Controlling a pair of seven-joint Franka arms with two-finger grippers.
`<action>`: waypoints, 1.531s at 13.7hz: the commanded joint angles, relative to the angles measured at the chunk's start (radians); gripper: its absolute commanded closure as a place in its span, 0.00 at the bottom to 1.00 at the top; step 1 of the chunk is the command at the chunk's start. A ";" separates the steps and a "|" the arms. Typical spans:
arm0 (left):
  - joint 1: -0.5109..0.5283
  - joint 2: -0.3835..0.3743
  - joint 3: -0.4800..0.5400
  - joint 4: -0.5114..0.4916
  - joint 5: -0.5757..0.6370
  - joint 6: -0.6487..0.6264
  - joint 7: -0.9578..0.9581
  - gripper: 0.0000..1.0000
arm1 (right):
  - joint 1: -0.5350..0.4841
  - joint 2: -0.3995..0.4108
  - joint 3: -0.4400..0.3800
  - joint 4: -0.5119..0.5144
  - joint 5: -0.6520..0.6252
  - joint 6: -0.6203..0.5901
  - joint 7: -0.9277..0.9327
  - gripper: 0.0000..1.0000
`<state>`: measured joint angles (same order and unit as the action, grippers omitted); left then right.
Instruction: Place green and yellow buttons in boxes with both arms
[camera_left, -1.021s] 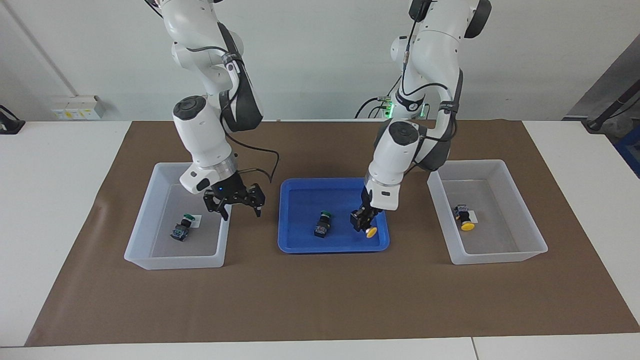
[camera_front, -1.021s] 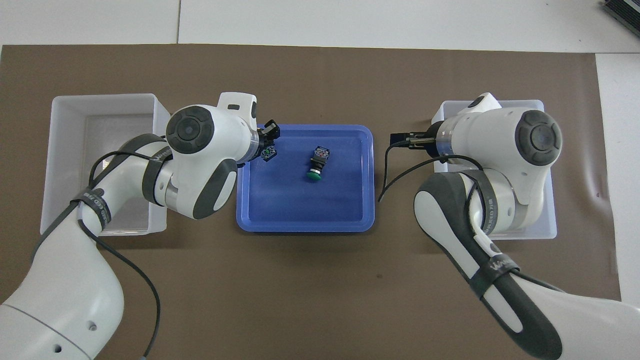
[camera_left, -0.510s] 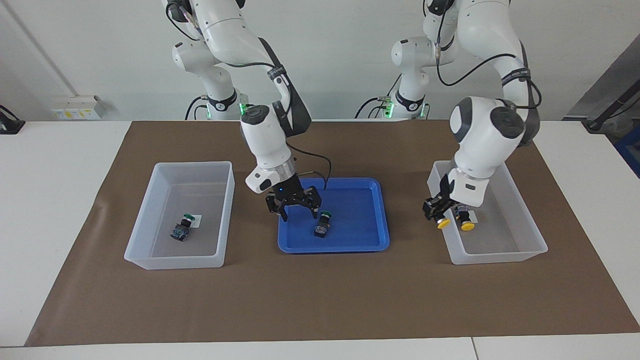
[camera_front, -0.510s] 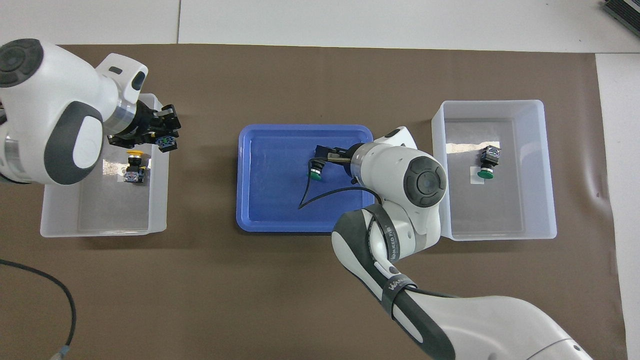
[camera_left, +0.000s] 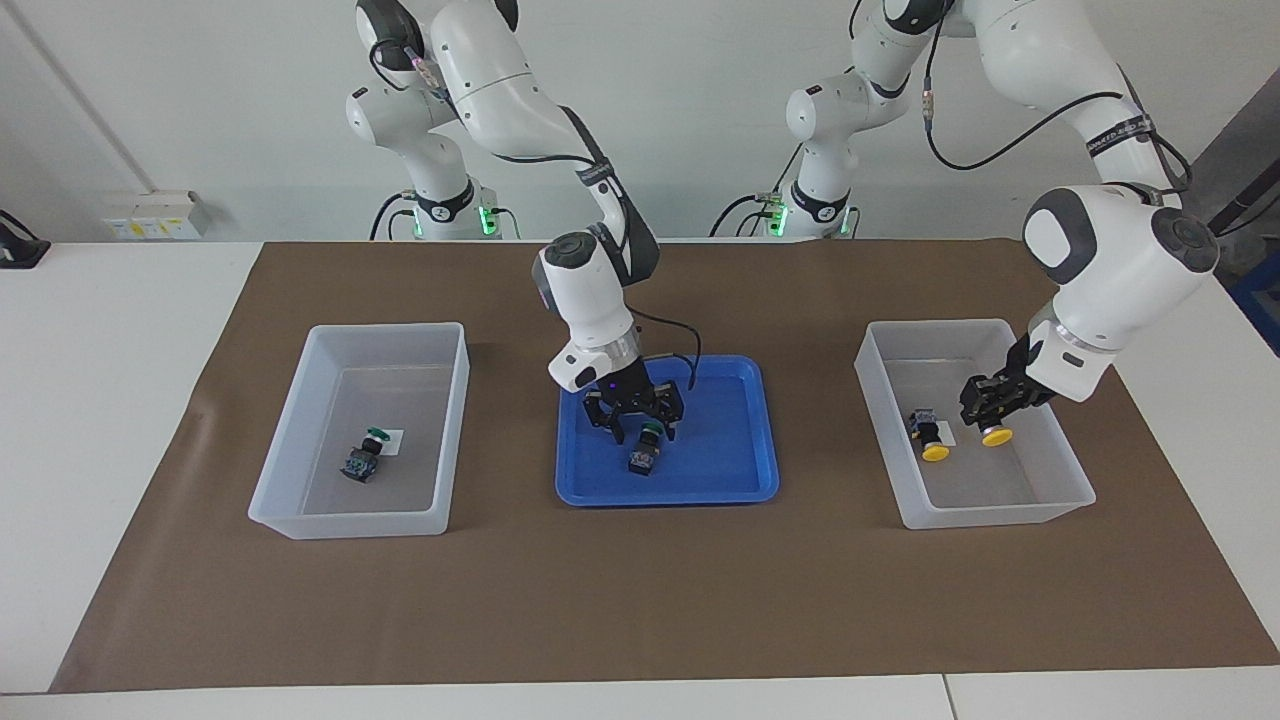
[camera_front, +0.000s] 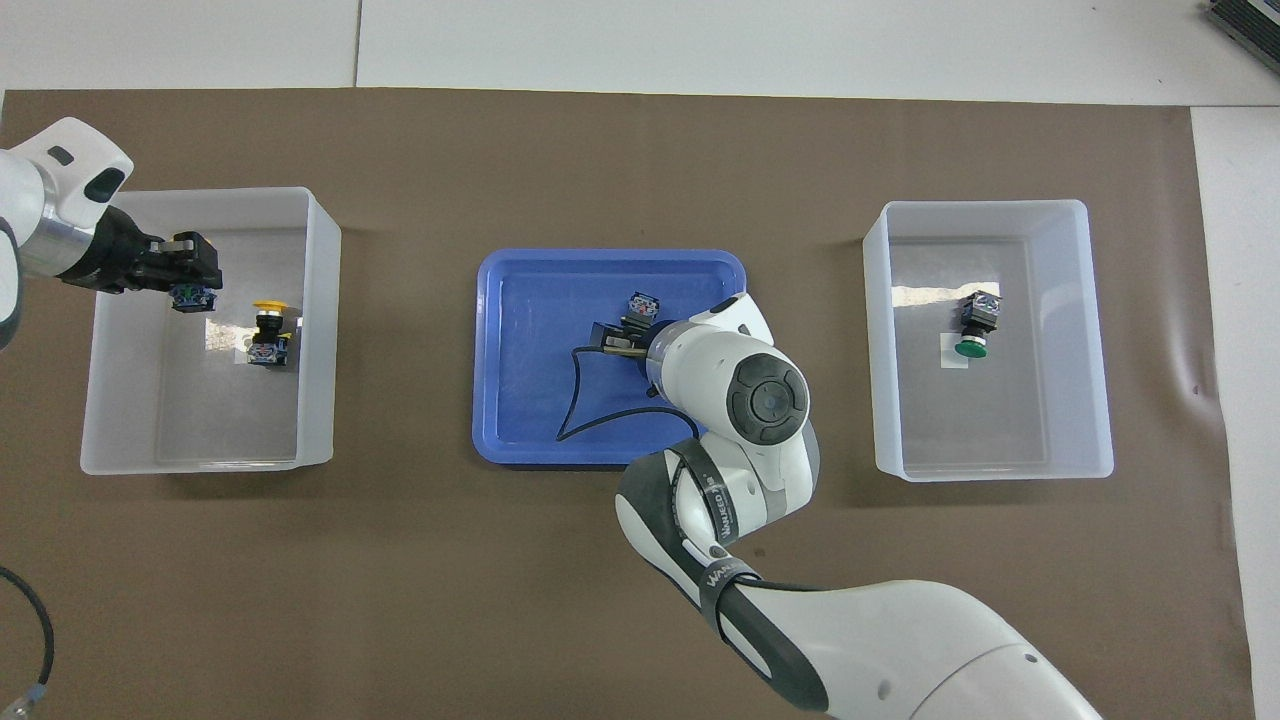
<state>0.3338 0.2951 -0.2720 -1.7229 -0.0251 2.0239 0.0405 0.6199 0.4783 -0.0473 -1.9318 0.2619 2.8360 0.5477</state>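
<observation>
Legible text: partial white lettering "WANEED" on grey strap of right arm (camera_front: 722, 520), overhead view. White labels in boxes (camera_left: 393, 437): nothing readable on them.

bright, even light; soft shadows, sharp focus.

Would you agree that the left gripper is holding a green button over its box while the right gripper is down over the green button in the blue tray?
Not quite: the button in the left gripper has a yellow cap, not green, as the facing view shows. It is held over the box that already has one yellow button. The rest stands: the right gripper is down over the green button in the blue tray.
</observation>
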 joint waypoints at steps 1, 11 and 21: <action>0.028 -0.043 -0.004 -0.165 -0.007 0.169 0.065 1.00 | -0.005 0.019 0.000 0.022 0.017 0.008 0.003 0.65; 0.048 -0.005 0.002 -0.218 0.017 0.276 0.070 0.07 | -0.164 -0.246 -0.048 0.051 -0.050 -0.382 -0.177 1.00; -0.091 -0.054 -0.009 0.153 0.068 -0.270 0.000 0.03 | -0.499 -0.399 -0.048 -0.156 -0.050 -0.617 -0.827 1.00</action>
<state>0.3121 0.2500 -0.2919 -1.6323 -0.0026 1.8462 0.0939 0.1389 0.1126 -0.1098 -1.9913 0.2270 2.1665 -0.2390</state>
